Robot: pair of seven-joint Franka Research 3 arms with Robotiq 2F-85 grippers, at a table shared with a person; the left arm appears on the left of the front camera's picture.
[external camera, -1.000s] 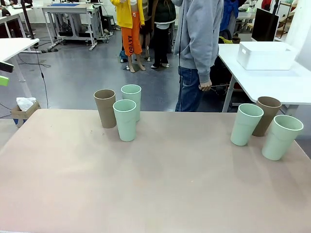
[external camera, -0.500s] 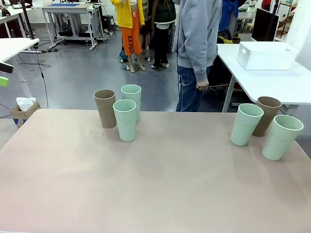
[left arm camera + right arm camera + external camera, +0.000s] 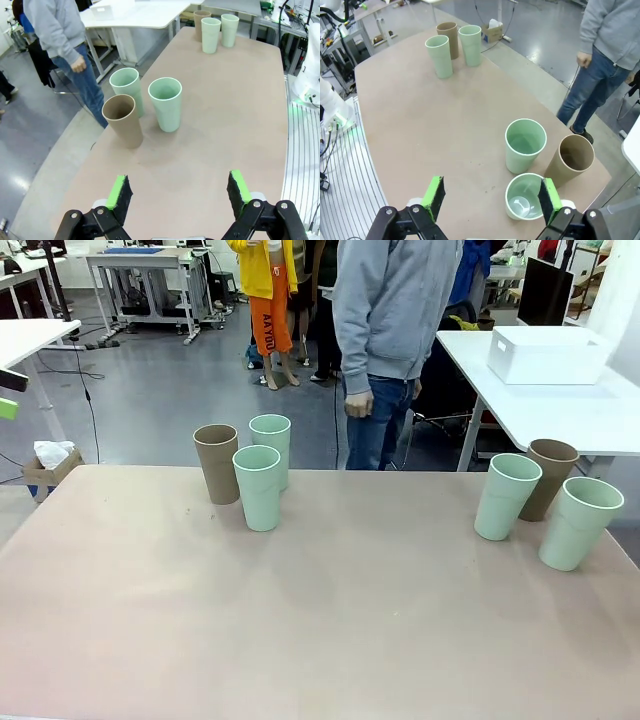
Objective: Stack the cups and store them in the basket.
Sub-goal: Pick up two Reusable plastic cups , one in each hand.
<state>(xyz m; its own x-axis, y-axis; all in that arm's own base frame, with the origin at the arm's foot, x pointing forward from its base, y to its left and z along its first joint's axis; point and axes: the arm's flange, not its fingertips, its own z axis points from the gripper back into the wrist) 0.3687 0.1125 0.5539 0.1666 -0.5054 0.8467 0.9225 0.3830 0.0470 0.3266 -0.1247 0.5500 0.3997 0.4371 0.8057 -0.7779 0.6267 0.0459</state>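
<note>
Bright, even lighting, seemingly from overhead. Soft, faint shadows beside cups point(image 3: 259, 487) on table point(image 3: 320, 640). Sharp focus throughout. Wide-angle bending toward wrist-view edges. Pale glare patch on floor point(image 3: 17, 181).

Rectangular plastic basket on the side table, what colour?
The rectangular plastic basket is white; front view shows it best.

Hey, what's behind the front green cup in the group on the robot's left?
Directly behind the front mint cup stands a second mint cup; the front one covers its lower left part. A tan-brown cup stands beside that one, to the left.
</note>
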